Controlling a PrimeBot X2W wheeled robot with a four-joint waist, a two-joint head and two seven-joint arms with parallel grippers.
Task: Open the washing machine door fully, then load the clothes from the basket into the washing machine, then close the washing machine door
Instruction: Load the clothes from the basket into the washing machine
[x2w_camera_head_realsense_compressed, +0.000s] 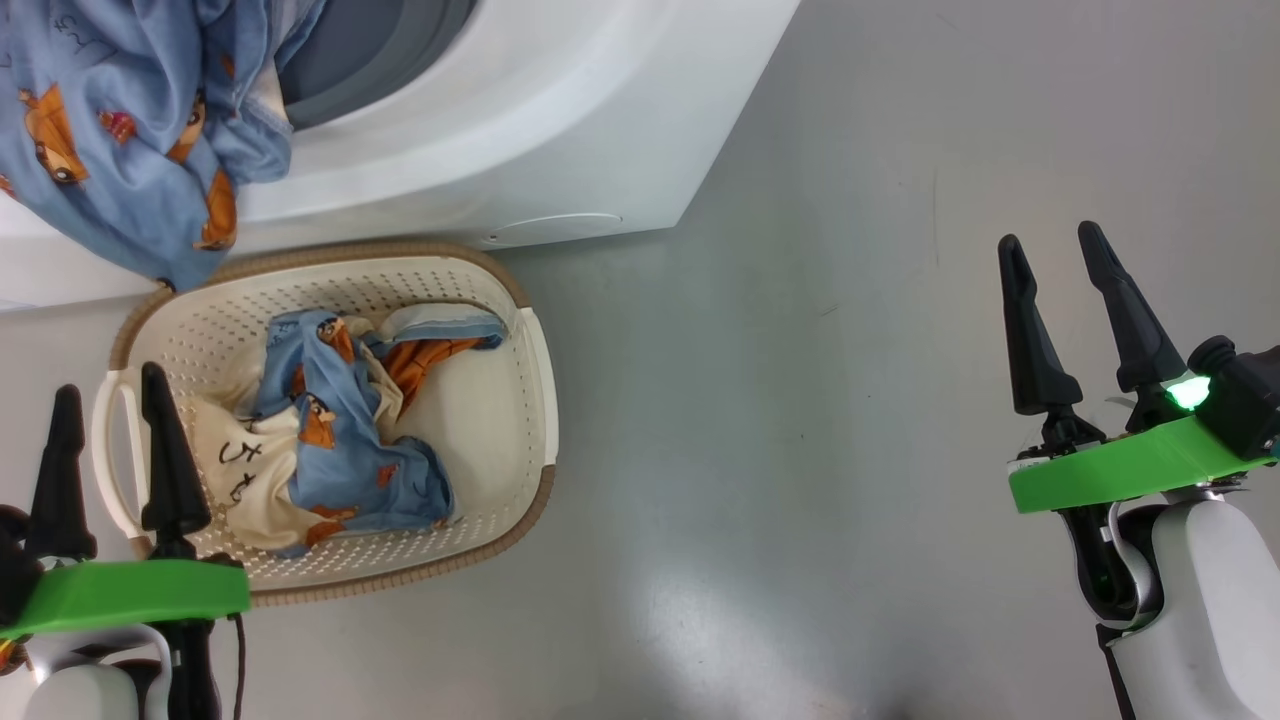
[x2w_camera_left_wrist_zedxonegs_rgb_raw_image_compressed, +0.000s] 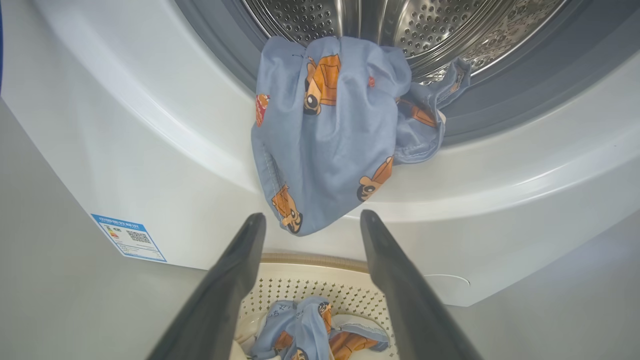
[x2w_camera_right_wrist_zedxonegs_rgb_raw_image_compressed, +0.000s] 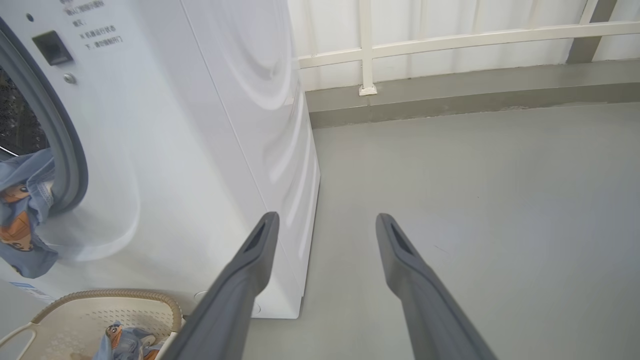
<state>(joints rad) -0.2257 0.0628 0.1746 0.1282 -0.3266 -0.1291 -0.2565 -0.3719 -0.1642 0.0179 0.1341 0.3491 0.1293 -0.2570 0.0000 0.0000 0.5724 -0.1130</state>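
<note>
Two lots of clothes you are looking at: one light blue cartoon-print garment (x2w_camera_left_wrist_zedxonegs_rgb_raw_image_compressed: 330, 135) is hanging from the mouth of the white front-loading washing machine (x2w_camera_left_wrist_zedxonegs_rgb_raw_image_compressed: 150, 125), over its front lip. The blue and cream pieces (x2w_camera_head_realsense_compressed: 340, 430) are lying in the cream perforated plastic basket (x2w_camera_head_realsense_compressed: 530, 350), which is sitting on the grey floor (x2w_camera_head_realsense_compressed: 800, 450) against the machine's bottom edge. Your left gripper (x2w_camera_head_realsense_compressed: 108, 400) and right gripper (x2w_camera_head_realsense_compressed: 1050, 240) are both gaping, empty.

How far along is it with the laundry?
Done: the washing machine stands open, and one blue garment hangs over its lip. In hand: nothing; left gripper and right gripper are open, empty. Left: the clothes in the basket, tucking that garment in, shutting the door.
</note>
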